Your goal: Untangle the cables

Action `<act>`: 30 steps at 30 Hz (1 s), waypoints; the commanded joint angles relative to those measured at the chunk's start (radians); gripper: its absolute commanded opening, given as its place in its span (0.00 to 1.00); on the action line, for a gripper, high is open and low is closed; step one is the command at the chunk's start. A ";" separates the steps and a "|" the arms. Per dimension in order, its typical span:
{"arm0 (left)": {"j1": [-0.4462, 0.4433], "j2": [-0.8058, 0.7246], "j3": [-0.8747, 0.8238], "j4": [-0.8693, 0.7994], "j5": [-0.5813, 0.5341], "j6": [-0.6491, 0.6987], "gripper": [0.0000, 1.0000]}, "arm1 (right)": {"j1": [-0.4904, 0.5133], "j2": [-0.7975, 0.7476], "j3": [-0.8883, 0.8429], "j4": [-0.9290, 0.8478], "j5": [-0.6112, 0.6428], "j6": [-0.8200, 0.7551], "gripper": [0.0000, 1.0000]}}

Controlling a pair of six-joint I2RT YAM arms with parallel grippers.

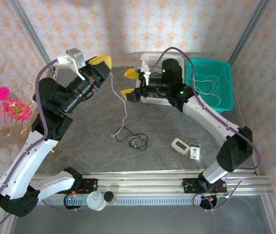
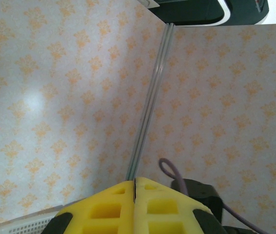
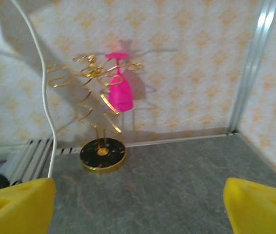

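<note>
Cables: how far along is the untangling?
Done: white cords lie in the green basket. In hand: left fingers shut on a white cable, lifted off the table, its tail near the black tangle; right fingers open, holding nothing. Left: the black tangle on the table looks unsorted.

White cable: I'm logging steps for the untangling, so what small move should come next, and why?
Probably raise the left gripper a little: it is shut on the white cable, whose lower end lies at the black cables on the table, while the right gripper is open.
</note>
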 commanded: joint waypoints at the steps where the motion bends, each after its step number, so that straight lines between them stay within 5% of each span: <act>1: -0.007 0.003 0.022 0.006 0.027 -0.020 0.00 | 0.019 0.068 0.104 -0.152 -0.130 -0.096 0.83; 10: -0.009 0.012 0.019 0.011 0.032 -0.024 0.00 | 0.040 0.125 0.141 -0.214 -0.169 -0.082 0.59; 19: -0.009 0.019 0.009 0.017 0.036 -0.020 0.00 | 0.038 0.100 0.109 -0.224 -0.218 -0.065 0.69; 30: -0.011 0.023 -0.010 0.008 0.069 0.000 0.00 | -0.073 -0.014 0.014 -0.170 -0.045 0.087 0.80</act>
